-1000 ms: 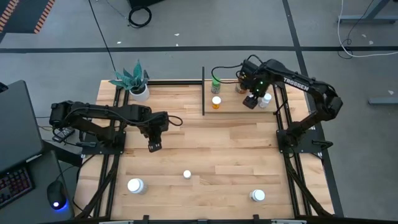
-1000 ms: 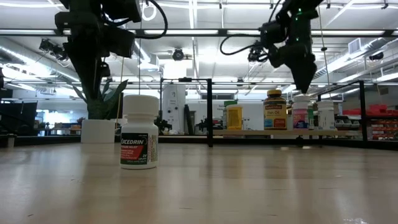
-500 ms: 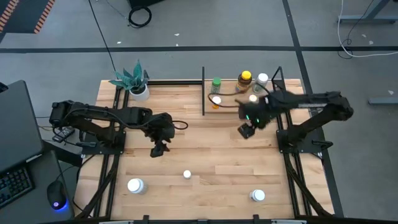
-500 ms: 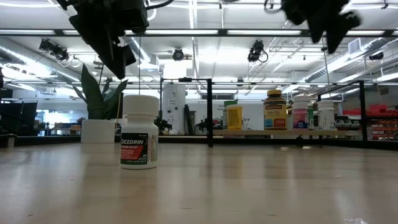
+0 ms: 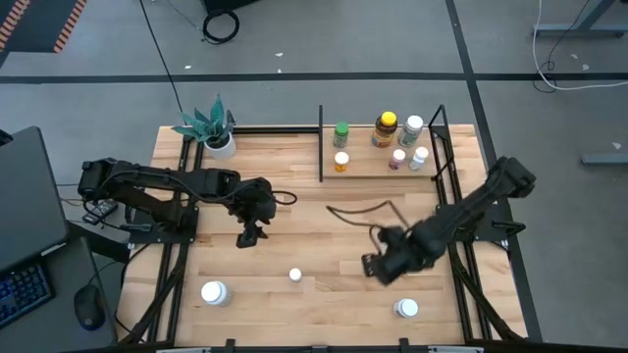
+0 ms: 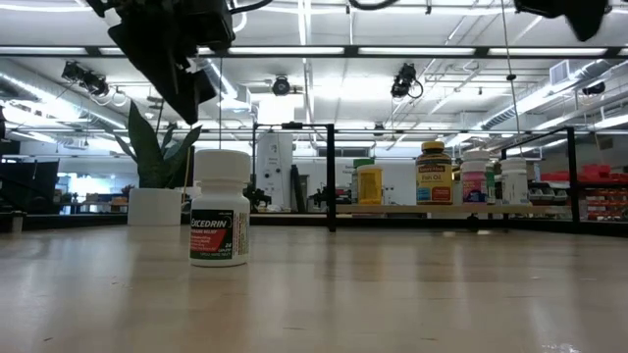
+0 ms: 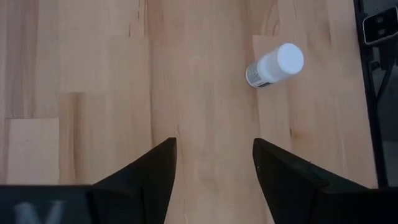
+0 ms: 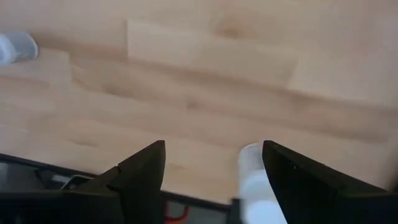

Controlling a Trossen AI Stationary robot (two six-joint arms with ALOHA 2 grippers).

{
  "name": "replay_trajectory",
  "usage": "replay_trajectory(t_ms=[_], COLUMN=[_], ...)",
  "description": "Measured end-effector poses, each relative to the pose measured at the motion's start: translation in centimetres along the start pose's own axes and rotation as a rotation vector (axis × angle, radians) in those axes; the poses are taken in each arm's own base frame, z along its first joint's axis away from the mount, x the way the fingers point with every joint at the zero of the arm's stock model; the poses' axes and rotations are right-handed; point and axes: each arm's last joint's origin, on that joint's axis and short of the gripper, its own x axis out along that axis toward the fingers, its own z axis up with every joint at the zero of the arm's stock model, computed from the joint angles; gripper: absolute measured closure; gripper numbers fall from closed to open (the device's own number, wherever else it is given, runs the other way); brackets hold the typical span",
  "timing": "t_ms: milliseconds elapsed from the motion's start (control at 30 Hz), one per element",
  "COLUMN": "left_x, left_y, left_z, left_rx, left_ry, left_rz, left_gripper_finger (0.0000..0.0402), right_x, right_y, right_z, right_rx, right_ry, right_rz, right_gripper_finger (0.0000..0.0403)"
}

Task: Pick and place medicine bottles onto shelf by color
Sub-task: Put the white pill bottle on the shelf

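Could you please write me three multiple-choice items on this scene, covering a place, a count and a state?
1. Where is the right gripper?
A. over the shelf
B. over the table's near half
C. beside the plant

2. How many medicine bottles stand on the shelf?
A. two
B. four
C. six

3. How are the left gripper fingers?
A. open, empty
B. shut on a bottle
C. shut, empty

Answers: 1 B, the high view shows it near the white bottle. 2 C, six caps show there. 3 A, bare wood shows between them.
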Motion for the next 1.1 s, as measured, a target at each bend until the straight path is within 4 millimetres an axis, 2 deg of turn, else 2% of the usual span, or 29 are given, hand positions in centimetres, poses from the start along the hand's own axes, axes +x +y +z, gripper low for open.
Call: replay_trajectory(t_ms=[133,267,500,700,833,1100], left_x=[0.0,0.0,0.0,0.0,0.0,-0.1], left_y=[0.0,0.0,0.1,0.1,0.1,0.1], left_z=[0.0,0.0,0.3,0.5,0.8,1.1], left_rx=[-0.039,-0.066,-0.054,-0.053,-0.045,-0.040], left_ry=[0.000,-0.001,-0.030,-0.053,-0.086,-0.115], left_rz=[0.000,0.000,0.006,0.018,0.016,0.014], left_gripper_finger=[0.0183,0.0183,0.0187,0.0185,0.0188,0.0182], right_x=[2.4,3.2,1.7,0.8,1.5,4.1], right_y=[0.3,0.2,-0.1,-1.2,-2.0,-1.8], right_z=[-3.0,-4.9,-5.7,-7.8,-8.9,-9.6], right_rx=[0.065,0.066,0.043,-0.013,-0.044,-0.059], right_ry=[0.031,0.091,0.054,0.104,0.108,0.040], right_rz=[0.001,-0.016,-0.109,-0.124,-0.172,-0.222], right_gripper_finger=[0.0128,0.0128,0.0128,0.0128,0.0128,0.0128])
